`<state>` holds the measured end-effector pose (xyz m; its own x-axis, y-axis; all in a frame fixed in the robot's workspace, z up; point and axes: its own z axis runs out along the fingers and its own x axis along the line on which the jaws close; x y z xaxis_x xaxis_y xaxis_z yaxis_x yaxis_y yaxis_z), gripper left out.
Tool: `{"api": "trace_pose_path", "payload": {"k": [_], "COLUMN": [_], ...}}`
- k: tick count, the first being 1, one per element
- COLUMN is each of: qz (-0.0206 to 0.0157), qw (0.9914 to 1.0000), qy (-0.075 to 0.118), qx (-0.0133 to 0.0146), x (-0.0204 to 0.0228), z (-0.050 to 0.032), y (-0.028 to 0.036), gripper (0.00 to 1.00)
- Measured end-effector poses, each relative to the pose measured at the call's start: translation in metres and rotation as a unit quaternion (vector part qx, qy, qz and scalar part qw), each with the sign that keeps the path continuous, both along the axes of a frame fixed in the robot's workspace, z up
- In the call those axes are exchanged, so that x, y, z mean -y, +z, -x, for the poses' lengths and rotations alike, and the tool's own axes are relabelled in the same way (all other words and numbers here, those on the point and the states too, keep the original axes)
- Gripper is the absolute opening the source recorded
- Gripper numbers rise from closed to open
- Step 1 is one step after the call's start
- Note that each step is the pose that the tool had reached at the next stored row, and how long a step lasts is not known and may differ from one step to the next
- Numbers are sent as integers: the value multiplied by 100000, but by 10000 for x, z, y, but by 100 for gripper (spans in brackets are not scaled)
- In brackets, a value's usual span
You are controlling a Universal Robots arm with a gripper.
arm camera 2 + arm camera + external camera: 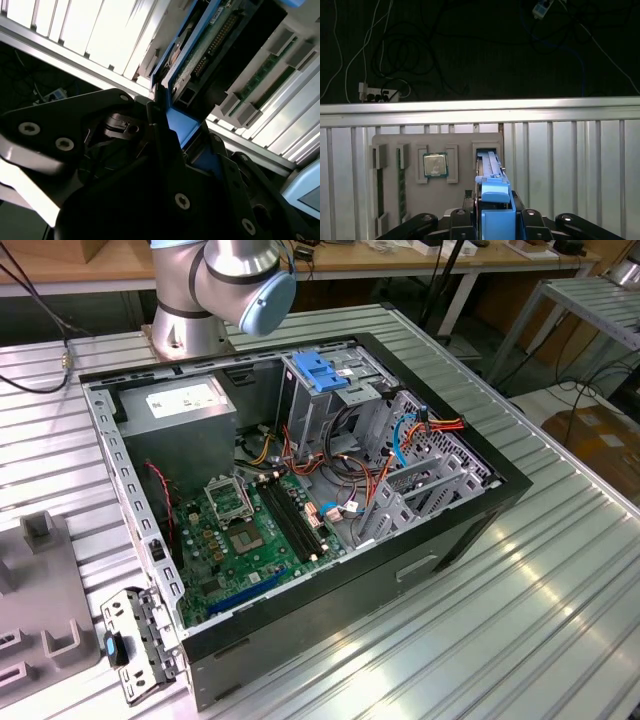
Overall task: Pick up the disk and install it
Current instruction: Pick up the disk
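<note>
Clamping the disk (495, 197) by its blue side rails, my gripper (494, 216) holds it with jaws set narrow. In the second wrist view one finger (159, 135) lies against the blue plastic, with the drive's green circuit face and connector pins bare beyond it. The disk stands on edge. In the first wrist view its far end seems seated in a slot of the grey holder tray (462, 142), though I cannot tell whether it is off the slot floor. Just beside that slot a processor chip (435, 165) sits in its own pocket, and memory sticks (400, 185) lie in long grooves farther over. The tray rests on the ribbed metal table (570, 165). To do this well, I judge the lift should run straight along the slot walls without tilt. My grip should be even on both rails so the drive cannot pivot, and the circuit side should stay off the tray's edges. The open computer case (500, 490) lies on the table in the exterior view, its grey drive cage (415, 490) toward the exterior view's right.
</note>
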<state>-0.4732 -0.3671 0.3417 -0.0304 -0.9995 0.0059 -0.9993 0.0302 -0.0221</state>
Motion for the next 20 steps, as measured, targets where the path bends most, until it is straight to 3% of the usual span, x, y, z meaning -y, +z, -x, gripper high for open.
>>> {"api": "trace_pose_path", "payload": {"k": [12, 20], "qz": [4, -1], "qw": [100000, 100000], "qy": [-1, -2], "qx": [-33, -27], "x": [0, 0], "z": [-9, -18], "y": [76, 175], "gripper": [37, 37]}}
